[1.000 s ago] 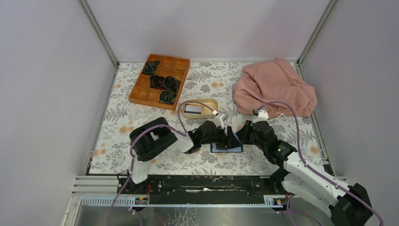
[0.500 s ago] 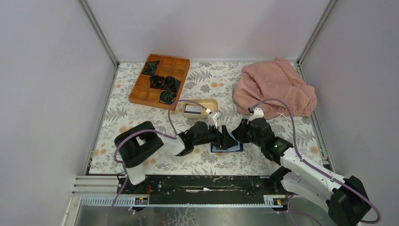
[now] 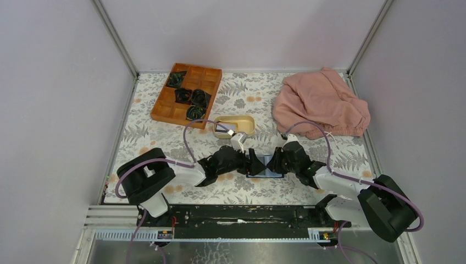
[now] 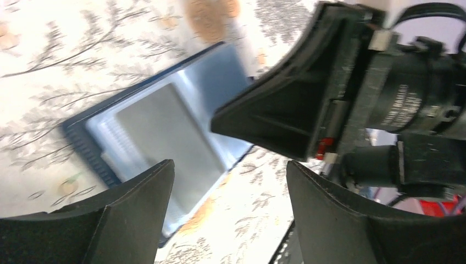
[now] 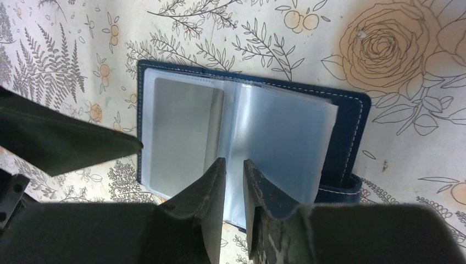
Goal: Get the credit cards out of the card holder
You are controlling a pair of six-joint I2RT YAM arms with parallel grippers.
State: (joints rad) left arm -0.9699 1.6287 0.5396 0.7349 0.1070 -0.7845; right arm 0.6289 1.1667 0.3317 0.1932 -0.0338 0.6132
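While the card holder [image 5: 351, 126] lies open on the table [image 3: 165, 144], a pink cloth [image 3: 319, 107] is seen well behind it. The left gripper [image 4: 229, 165] is spread wide at its left edge. The fingers of the right gripper [image 5: 234, 162] are almost together, a thin gap between, on its middle fold. A grey card [image 5: 181, 132] is tucked in its left pocket.

You have almost nothing legible here. The only lettering is a few lines of small white print on the round black housing [image 4: 409, 104] of the right arm, seen from the left wrist camera. It runs sideways and is too blurred to read. A small red patch [image 4: 321, 147] sits on the black part beside it, and you cannot tell whether it carries a sign. The grey card [image 5: 181, 132] in the holder [image 5: 354, 126] shows you a plain face.
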